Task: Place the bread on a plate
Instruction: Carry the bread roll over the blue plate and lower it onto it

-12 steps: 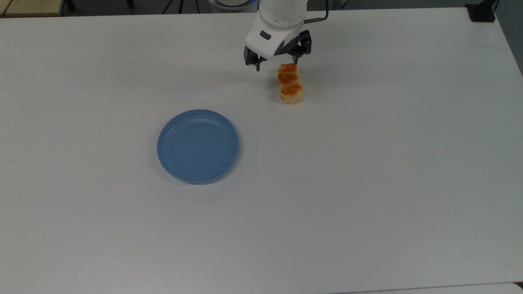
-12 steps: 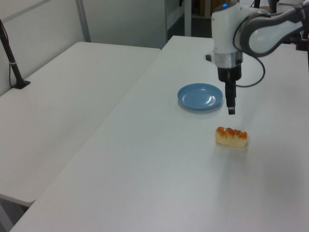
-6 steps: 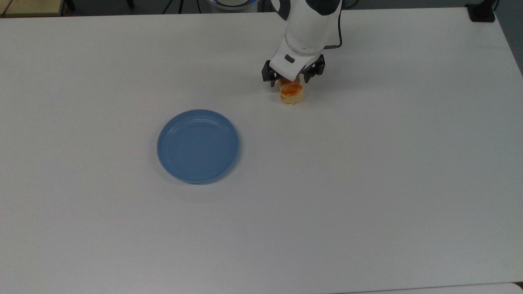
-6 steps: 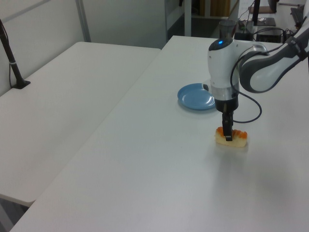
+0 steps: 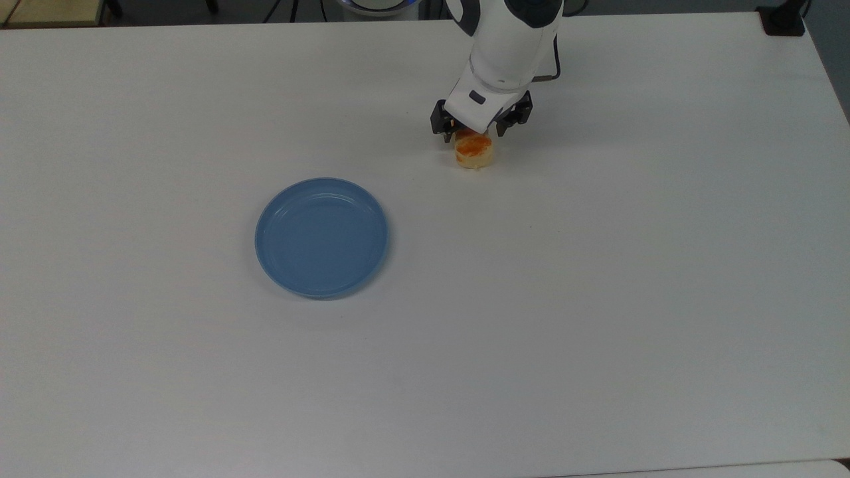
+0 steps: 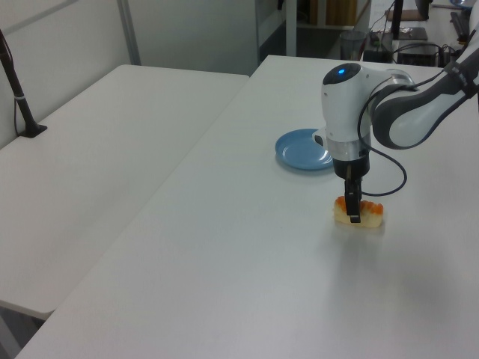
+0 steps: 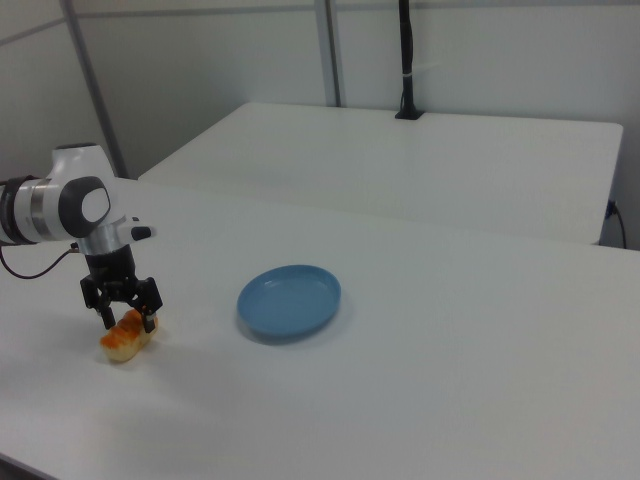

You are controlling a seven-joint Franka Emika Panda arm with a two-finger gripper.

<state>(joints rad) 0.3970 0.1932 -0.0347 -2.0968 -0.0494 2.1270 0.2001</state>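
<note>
The end effector [image 5: 475, 133] is down over the bread [image 5: 474, 152], its 2 fingers spread apart, 1 on each long side of the roll, not visibly pressing it; the bread lies on the white tabletop [image 5: 597, 299], well apart from the blue plate [image 5: 321, 236]; the tabletop between them is bare; in the left view a second white table [image 6: 97, 149] adjoins, with a black pole [image 6: 16, 93] on it.

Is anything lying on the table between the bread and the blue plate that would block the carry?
Nothing visible does. The gripper straddles the bread, fingers open at its sides, and the white table between bread and plate is bare; the plate holds nothing.
</note>
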